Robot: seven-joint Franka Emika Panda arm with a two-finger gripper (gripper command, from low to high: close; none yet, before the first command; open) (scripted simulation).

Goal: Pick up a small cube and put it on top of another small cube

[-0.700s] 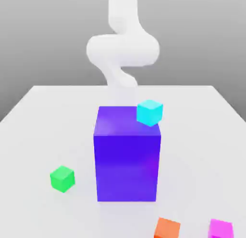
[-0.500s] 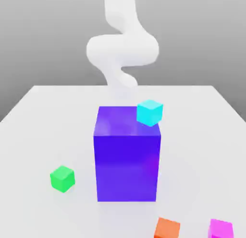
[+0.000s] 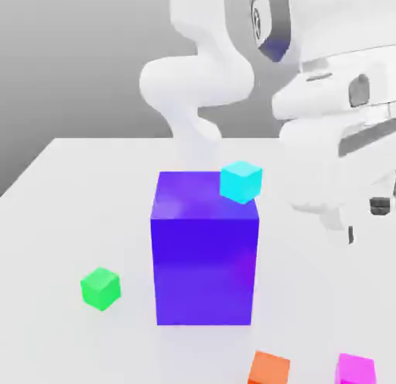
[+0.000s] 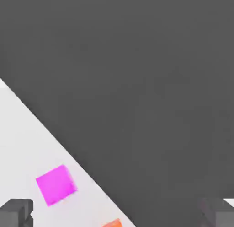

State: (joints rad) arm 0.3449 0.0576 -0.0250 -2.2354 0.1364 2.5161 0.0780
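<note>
The small magenta cube (image 3: pixel 356 370) (image 4: pixel 55 185) rests on the white table at the front of the exterior view's right. Far over on that view's left, the small green cube (image 3: pixel 100 288) also sits on the table. The arm's white hand (image 3: pixel 332 142) hangs high on the exterior view's right, well above the magenta cube. In the hand view my gripper (image 4: pixel 116 217) is open, its two dark fingertips (image 4: pixel 16 212) standing wide apart with nothing between them, and the magenta cube lies below, close to one fingertip.
A tall blue-purple block (image 3: pixel 203 251) stands mid-table between the two cubes, with a cyan cube (image 3: pixel 240 181) at its upper far corner. An orange cube (image 3: pixel 269 368) (image 4: pixel 113 223) sits just beside the magenta one. The table's edge (image 4: pixel 55 134) runs close to the magenta cube.
The hand has swung into the exterior view at the upper right, where no part of the arm showed before. None of the cubes has moved.
</note>
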